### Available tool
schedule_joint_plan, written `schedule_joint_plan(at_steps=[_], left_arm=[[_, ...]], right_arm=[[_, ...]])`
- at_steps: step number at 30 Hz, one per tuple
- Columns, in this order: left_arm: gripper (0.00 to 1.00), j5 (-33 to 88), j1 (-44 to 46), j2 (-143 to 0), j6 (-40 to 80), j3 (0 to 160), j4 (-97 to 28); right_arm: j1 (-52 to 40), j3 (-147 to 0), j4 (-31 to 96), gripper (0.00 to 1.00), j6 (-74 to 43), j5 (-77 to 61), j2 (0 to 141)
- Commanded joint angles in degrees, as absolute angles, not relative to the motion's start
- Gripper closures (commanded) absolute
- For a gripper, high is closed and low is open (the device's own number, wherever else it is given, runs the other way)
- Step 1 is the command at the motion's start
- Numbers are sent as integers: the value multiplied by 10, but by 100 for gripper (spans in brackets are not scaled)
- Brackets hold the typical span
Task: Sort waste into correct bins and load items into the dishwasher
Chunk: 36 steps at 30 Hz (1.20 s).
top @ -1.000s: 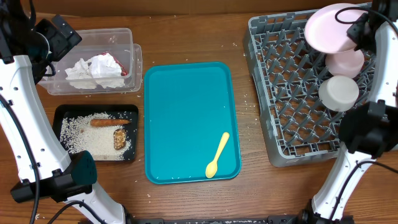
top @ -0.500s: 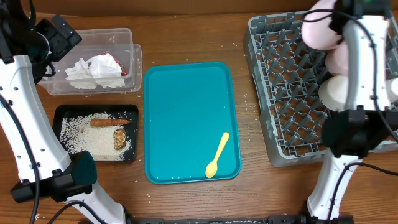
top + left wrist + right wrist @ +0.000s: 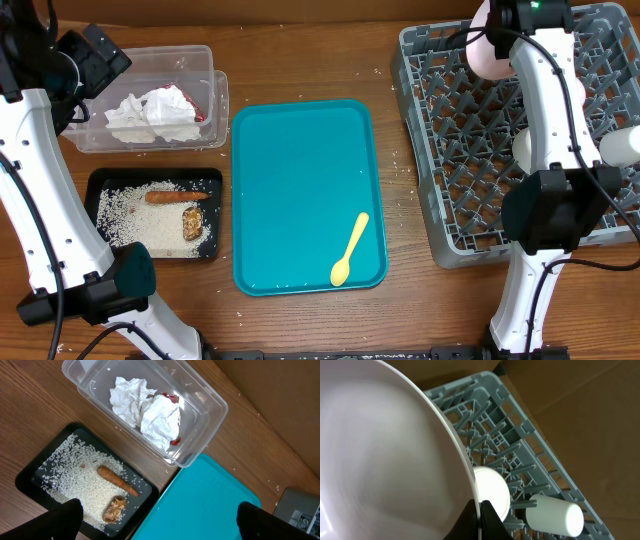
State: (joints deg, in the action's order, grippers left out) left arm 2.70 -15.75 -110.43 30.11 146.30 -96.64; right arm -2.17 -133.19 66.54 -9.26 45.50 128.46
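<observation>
- One large grey dish rack (image 3: 450, 150) takes up the right side. The right arm (image 3: 555, 110) crosses it in the overhead view and hides part of a whitish bowl (image 3: 526, 146) standing among the pegs. A small white cup (image 3: 555, 515) lies on its side just beyond the bowl.
- Mid-table sits a teal tray (image 3: 300, 180), with a pale yellow spoon (image 3: 349, 249) lying near its front right corner.
- At the back left, a clear tub (image 3: 215, 80) holds a crumpled white napkin (image 3: 150, 112), and a red wrapper (image 3: 198, 115) is tucked against the napkin.
- Just in front of the tub, a black tray (image 3: 95, 185) carries white rice crumbs (image 3: 130, 215), an orange carrot stick (image 3: 175, 196) and a brown chunk (image 3: 192, 225).
- Everything rests on a wooden table (image 3: 300, 60) with stray crumbs; behind the rack stands what looks like brown cardboard.
- With fingers spread wide and holding nothing, the left gripper (image 3: 160, 522) hangs over the spot where tub, black tray and teal tray meet.
- Pinching the rim of the pale pink plate (image 3: 385, 460), the right gripper (image 3: 480, 517) holds it over the rack's back left part. The plate fills the left of the wrist view, with bowl and cup beyond its edge. Whether it touches the pegs cannot be told.
</observation>
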Motion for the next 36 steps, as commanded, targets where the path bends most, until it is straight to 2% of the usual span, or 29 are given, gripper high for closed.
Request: schedule_joint_plan(at_steps=[1,6,15,16,17,19,20,21,25,28,30,31,34,36], left_arm=[[0,19,-153,-1106,309,1464,-967],[0,19,-154,-1106,309,1464,-967],[0,19,-154,-1106,309,1464,-967],[0,19,-154,-1106,309,1464,-967],[0,19,-154,-1106,309,1464,-967],[0,19,-154,-1106,309,1464,-967],[0,19,-154,-1106,309,1464,-967],[0,19,-154,-1106,309,1464,-967],[0,19,-154,-1106,309,1464,-967],[0,19,-154,-1106,309,1464,-967],[0,19,-154,-1106,309,1464,-967],[0,19,-154,-1106,309,1464,-967],[0,19,-154,-1106,309,1464,-967],[0,19,-154,-1106,309,1464,-967]], right_arm=[[-19,-1314,654,96,-70,442,1281],[-21,-1296,631,96,-25,439,1281],[-27,-1287,631,96,-21,408,1277],[-31,-1287,631,93,-21,385,1273],[-32,-1287,633,88,-21,375,1270],[-33,-1287,639,59,-21,364,1263],[-33,-1287,646,16,-22,358,1256],[-33,-1287,653,0,-32,359,1249],[-33,-1294,686,0,-81,353,1218],[-33,-1313,734,0,-121,279,1182],[-33,-1317,759,0,-120,175,1158],[-33,-1317,785,0,-120,59,1137],[-33,-1317,831,0,-118,-125,1111],[-36,-1317,868,5,-118,-203,1107]])
